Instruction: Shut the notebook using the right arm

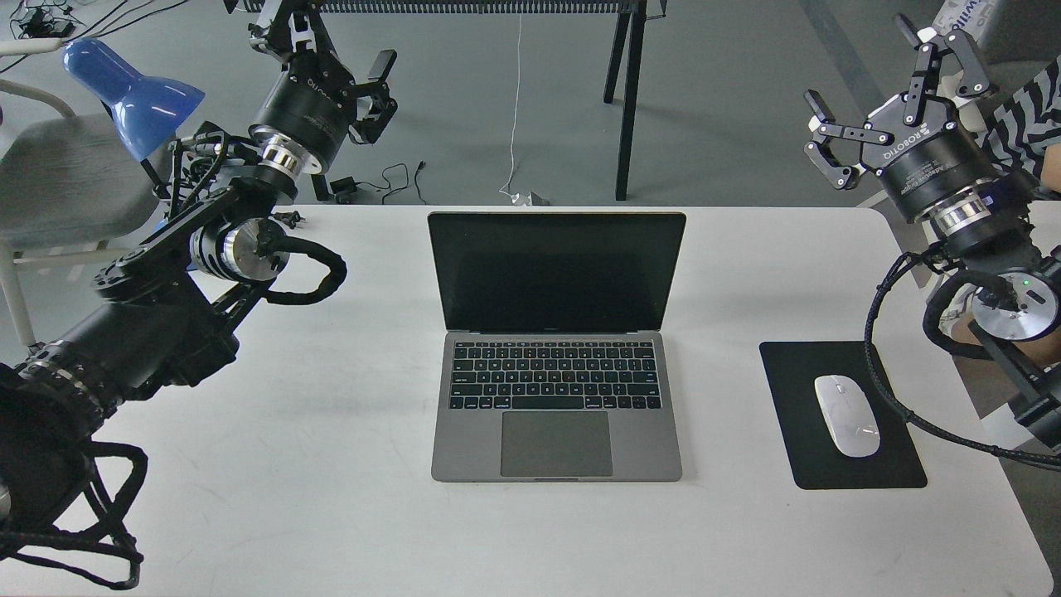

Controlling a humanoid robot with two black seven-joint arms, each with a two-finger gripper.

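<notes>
Notebook [555, 365] open w/ dark screen, right gripper [891, 91] spread wide, left gripper [331, 50] partly cropped, open.

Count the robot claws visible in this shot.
2. The left claw is raised above the table's far left edge, near the blue lamp. The right claw hangs off the table's far right corner, fingers spread open.

Right black jointed arm [986, 274] enters from the right edge, forearm angled up; its black ROBOTIQ gripper [891, 79] is raised, fingers spread wide, holding nothing. Left black jointed arm [157, 307] rises from lower left, elbow bent; its black gripper [331, 50] is up high, fingers apart, also holding nothing.
</notes>
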